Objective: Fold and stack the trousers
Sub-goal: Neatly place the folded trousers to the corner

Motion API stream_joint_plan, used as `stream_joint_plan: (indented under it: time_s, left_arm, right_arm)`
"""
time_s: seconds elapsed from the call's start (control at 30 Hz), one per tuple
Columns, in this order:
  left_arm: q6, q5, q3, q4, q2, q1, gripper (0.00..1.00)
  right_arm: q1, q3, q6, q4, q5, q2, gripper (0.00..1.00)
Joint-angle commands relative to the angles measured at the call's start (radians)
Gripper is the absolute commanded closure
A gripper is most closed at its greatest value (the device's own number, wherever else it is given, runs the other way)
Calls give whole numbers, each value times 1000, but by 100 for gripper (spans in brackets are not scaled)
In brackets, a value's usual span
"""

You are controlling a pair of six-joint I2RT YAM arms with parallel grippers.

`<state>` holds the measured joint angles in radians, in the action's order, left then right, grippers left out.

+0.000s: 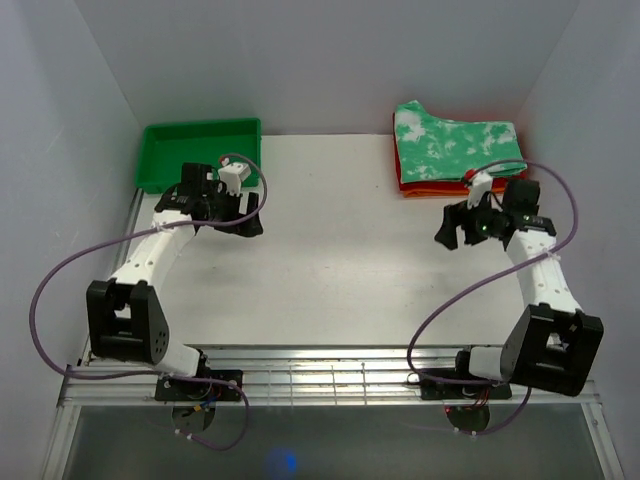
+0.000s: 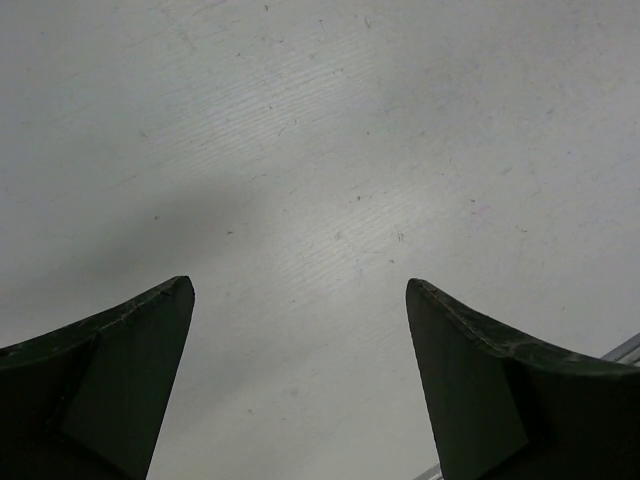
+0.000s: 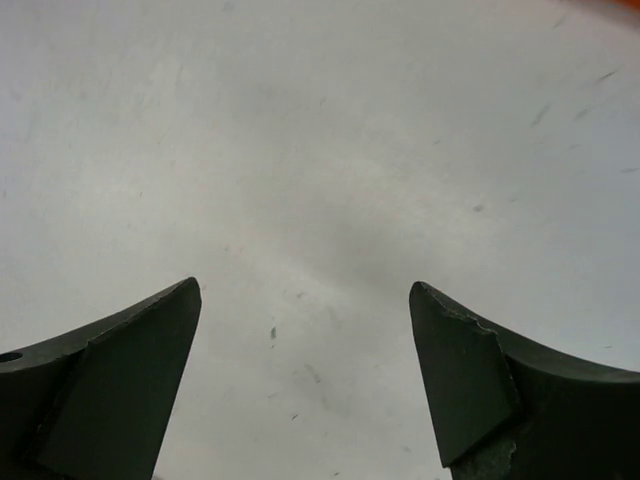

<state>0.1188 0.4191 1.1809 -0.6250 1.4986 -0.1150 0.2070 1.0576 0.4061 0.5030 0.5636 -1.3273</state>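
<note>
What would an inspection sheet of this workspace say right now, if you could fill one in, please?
Surface: white table, bare in the middle, with faint scuffs.
Job's things: mint tie-dye trousers, folded, on top of the red and orange folded garments at the far right.
Clutter: green tray at the far left.
Grippers: left gripper and right gripper both open, holding nothing, over bare table.
Cables: purple cables, one looped along each arm; the right one arcs in front of the stack in the top view.
Surroundings: white enclosure walls; metal rack at the near edge.
</note>
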Motion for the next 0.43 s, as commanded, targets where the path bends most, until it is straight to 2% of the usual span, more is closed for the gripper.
stream_joint_plan:
  time_s: [0.0,0.07,0.2,0.4]
  left_arm:
    - [58,-71,-94,11,-121,-2,2]
    - [58,-98,-130,11,-181,-2,2]
    - [47,-129,-191,5,-245,-2,2]
    - [27,-100,-195,-4,-279,-2,2]
  right_arm:
    - [-107,-140,114,57,-126,155,10]
    - [-178,-195,112,54,-192,186,10]
    - [-259,-287,77,31,-228,247,10]
    - [-311,-283,54,46,-248,272,10]
